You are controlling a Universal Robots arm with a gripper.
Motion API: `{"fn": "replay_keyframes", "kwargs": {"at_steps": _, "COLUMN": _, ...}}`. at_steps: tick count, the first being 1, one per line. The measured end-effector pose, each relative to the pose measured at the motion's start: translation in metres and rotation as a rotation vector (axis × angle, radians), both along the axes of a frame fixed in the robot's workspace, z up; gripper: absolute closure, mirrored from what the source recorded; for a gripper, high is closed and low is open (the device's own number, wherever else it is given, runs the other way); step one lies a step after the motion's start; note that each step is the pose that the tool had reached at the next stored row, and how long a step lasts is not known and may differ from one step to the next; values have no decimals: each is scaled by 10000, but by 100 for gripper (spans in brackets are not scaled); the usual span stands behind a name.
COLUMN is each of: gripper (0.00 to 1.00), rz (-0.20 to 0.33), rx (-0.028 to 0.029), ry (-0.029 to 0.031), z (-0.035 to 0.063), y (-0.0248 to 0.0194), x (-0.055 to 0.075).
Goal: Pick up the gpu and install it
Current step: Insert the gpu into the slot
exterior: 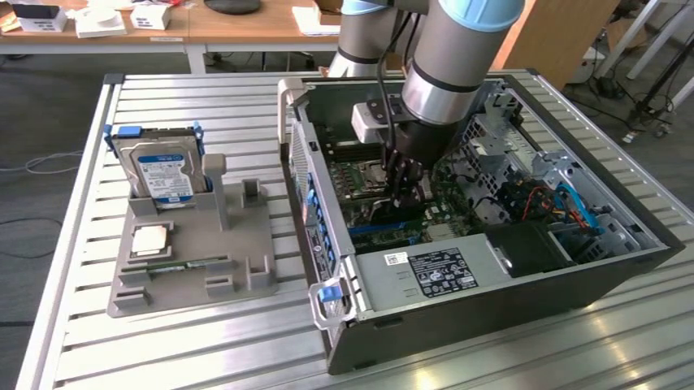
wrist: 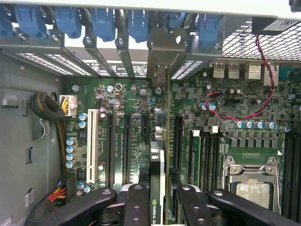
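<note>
My gripper [exterior: 405, 193] reaches down into the open computer case [exterior: 607, 268], over the motherboard [exterior: 358, 180]. It is shut on the gpu [wrist: 161, 165], a thin dark card held edge-on between the black fingers [wrist: 137, 207]. The card's silvery bracket [wrist: 162, 59] sits against the rear slot openings, in line with the blue latches [wrist: 103, 21]. The card runs along the row of black expansion slots [wrist: 126, 146]. Whether its lower edge is seated in a slot I cannot tell. In the exterior view the gpu [exterior: 388, 216] shows as a dark piece under the fingers.
Left of the case, a grey fixture [exterior: 201, 244] carries a silver hard drive [exterior: 162, 166], a processor chip [exterior: 149, 240] and a green memory stick [exterior: 174, 265]. Inside the case are the processor socket [wrist: 249, 186], a red wire [wrist: 235, 113] and the power supply [exterior: 434, 272].
</note>
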State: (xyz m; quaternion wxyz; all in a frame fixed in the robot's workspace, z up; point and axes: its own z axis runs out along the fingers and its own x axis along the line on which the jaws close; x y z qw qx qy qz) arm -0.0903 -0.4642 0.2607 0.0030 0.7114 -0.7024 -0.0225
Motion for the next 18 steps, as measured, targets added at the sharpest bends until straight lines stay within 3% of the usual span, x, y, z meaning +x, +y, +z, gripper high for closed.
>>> {"fn": "replay_keyframes", "kwargs": {"at_steps": 18, "gripper": 73, "rz": -59, "rx": 1, "ry": 0, "z": -14, "y": 0, "x": 0}}
